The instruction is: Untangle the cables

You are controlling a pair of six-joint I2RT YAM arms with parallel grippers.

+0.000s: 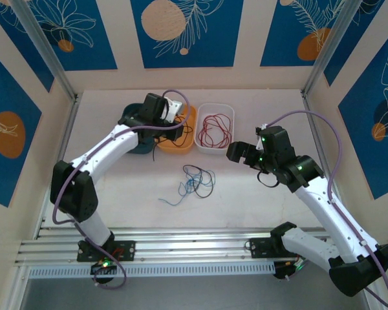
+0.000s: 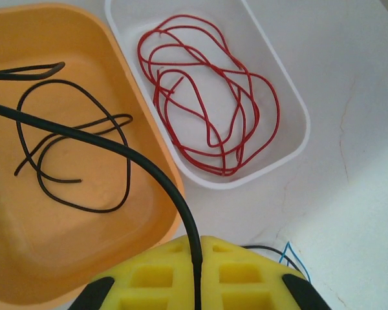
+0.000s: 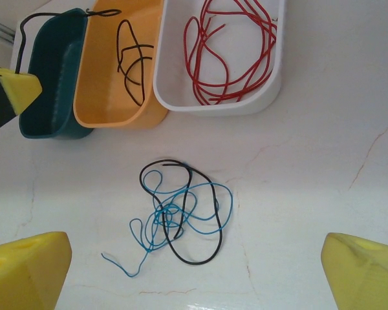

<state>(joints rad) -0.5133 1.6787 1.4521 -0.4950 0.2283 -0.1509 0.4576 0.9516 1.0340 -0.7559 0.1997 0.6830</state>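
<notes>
Red cable (image 3: 227,97) coiled in bin (image 3: 213,110); blue and black cables (image 3: 171,216) tangled.

Top external: high, looking down over whole table (image 1: 246,194). Wrist views: closer, downward; both share orange bin (image 2: 52,258), white bin (image 2: 291,110).

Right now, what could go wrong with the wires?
The left hand pinches a black wire above the orange tub; let go carelessly, it might land across the rim. On the table, the blue wire and a loose black wire are tangled, so the open right hand might lift both together.
</notes>
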